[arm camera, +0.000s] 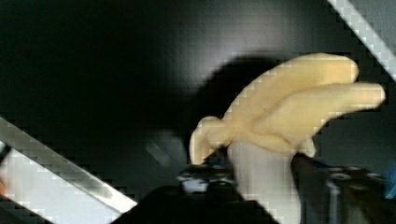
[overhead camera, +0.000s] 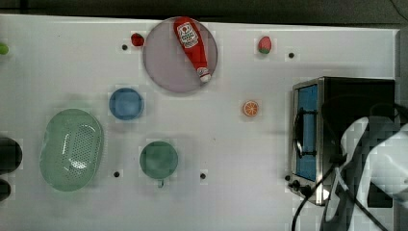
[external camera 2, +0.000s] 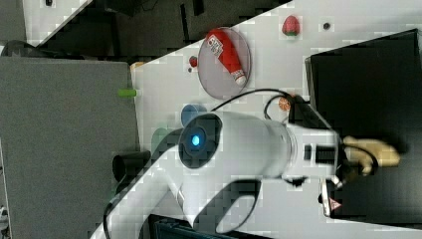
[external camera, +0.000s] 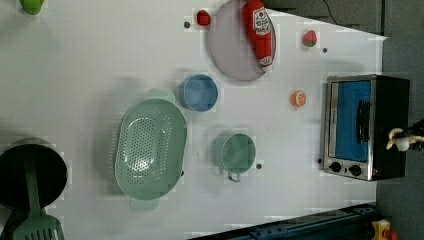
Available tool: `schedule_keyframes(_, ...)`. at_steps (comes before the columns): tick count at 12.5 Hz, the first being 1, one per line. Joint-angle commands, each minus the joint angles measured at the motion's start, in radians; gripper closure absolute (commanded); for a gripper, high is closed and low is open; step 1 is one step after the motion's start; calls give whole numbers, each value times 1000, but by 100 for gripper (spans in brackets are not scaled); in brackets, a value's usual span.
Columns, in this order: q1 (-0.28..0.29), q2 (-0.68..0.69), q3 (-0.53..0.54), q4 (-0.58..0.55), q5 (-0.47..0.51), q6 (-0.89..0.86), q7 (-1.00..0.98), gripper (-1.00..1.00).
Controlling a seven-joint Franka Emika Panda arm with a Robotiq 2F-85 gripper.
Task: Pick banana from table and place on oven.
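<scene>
The pale cream-yellow banana stands with its white end between my fingers, peel strips splayed out. My gripper is shut on the banana just above the oven's black top. In the right view the banana sticks out past the gripper over the oven. The left view has the banana at the far edge of the oven. In the top view my arm covers part of the oven, which stands at the right end of the white table.
An orange slice lies on the table in front of the oven door. Farther off are a ketchup bottle on a grey plate, a blue bowl, a green cup, a green colander and a strawberry.
</scene>
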Motion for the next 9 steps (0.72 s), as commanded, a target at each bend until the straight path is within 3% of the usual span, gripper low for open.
schedule_keyframes(1, 58, -44, 4, 74, 20, 18, -106, -43)
schedule_keyframes(3, 58, -46, 4, 75, 20, 16, -106, -88)
schedule_keyframes(4, 61, -53, 9, 80, 19, 8, -108, -100)
schedule_keyframes(9, 132, -210, 119, 100, 25, -228, -14, -100)
